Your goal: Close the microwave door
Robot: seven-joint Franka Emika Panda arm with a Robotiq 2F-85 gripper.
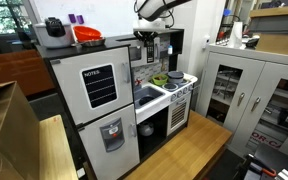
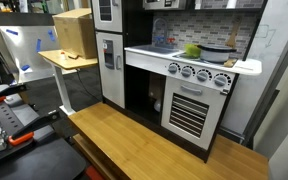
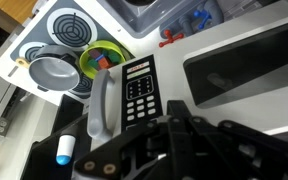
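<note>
The microwave door is a white panel with a dark window. It fills the right of the wrist view, beside a black keypad and a grey handle. In an exterior view the door appears swung out from the dark microwave opening above the counter. My gripper is black with its fingers together and holds nothing, close over the door near the keypad. In an exterior view the gripper hangs from the arm just above the door. It is out of view in the low exterior view.
Below are the stove burners, a grey pan and a green bowl. The fridge with the NOTES board stands beside the sink. The white oven door and a wooden floor board are low down.
</note>
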